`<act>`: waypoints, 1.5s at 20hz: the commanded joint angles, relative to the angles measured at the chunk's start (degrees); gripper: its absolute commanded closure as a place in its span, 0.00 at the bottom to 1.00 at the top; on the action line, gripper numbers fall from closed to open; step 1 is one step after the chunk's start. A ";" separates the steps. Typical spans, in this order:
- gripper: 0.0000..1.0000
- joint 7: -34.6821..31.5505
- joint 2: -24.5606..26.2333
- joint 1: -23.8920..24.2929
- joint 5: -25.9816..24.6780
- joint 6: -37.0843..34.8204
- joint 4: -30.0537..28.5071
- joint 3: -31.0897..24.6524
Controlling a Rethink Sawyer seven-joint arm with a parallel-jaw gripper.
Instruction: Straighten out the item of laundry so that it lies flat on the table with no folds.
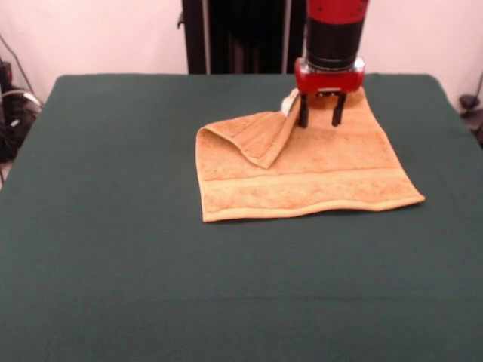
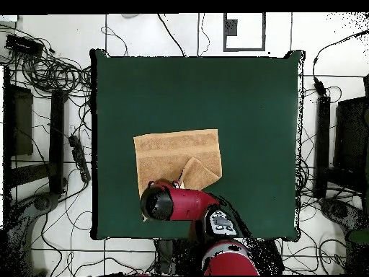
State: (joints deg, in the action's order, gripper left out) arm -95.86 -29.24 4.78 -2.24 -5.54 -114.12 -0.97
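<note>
Towel [image 1: 302, 177] of orange-tan terry is seen spread on the dark green bench [image 1: 113, 226], somewhat toward the robot's side of the middle and right of centre in the front view. Most of the cloth is laid flat, and a woven border band is seen running along its near edge in the front view. One corner on the far left in the front view is folded over onto the main body, so that a triangular flap [image 1: 260, 136] is formed, its point directed toward the towel's middle. A small white tag [image 1: 290, 102] is shown at the top of that flap, just beside the end effector.

The end effector [image 1: 320, 119] is held at the towel's far edge, hanging from the red and black arm [image 1: 332, 30] that is brought down from the top of the front view. Its two dark fingers [image 1: 303, 111] are seen spread apart with a clear gap between them, and nothing is gripped. The fingertips are set down at or just above the cloth; whether contact is made cannot be told. The left finger in the front view is placed right beside the flap's upper end.

In the overhead view, the towel [image 2: 176, 155] is partly hidden by the arm [image 2: 180, 203], and the folded flap [image 2: 199, 173] is shown at the lower right of the cloth. Cables [image 2: 50, 72] are seen scattered on the floor round the bench [image 2: 252, 94].
</note>
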 commanded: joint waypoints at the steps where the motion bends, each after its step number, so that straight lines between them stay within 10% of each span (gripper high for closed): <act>1: 0.00 -7.75 2.69 0.51 -1.63 4.88 2.95 -5.73; 30: 0.00 -4.64 -2.41 14.76 -15.18 5.15 -5.93 -8.10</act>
State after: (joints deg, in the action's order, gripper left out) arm -95.86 -30.12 16.48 -13.49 -3.25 -116.83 -4.47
